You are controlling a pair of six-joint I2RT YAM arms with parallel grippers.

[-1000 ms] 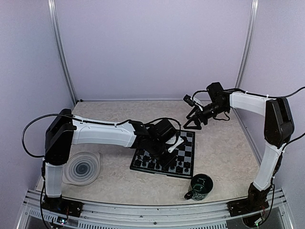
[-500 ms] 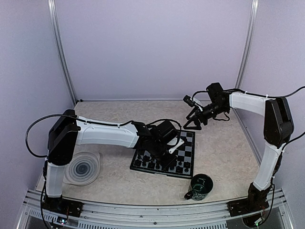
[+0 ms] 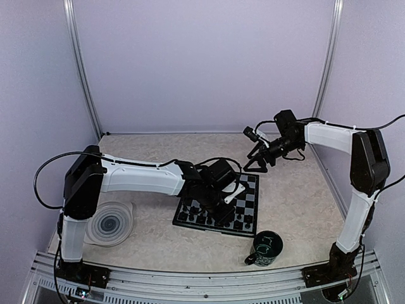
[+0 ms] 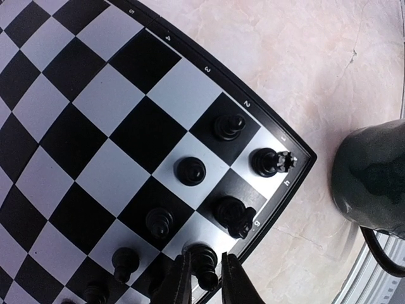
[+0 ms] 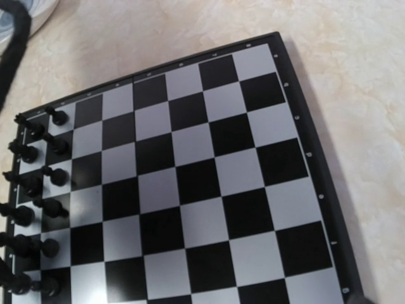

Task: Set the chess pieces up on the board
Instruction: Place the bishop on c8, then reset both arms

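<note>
Looking down from the left wrist, we see our left gripper [image 4: 204, 271] at the bottom edge of the frame. Its fingers sit close on either side of one black piece [image 4: 201, 255] in the board's [image 4: 95, 95] edge row; we cannot tell whether they pinch it. Other chess pieces [image 4: 190, 170] stand on the squares around it. Our right gripper [image 3: 256, 163] hangs right of centre in the top view, jaws spread and holding nothing.
</note>
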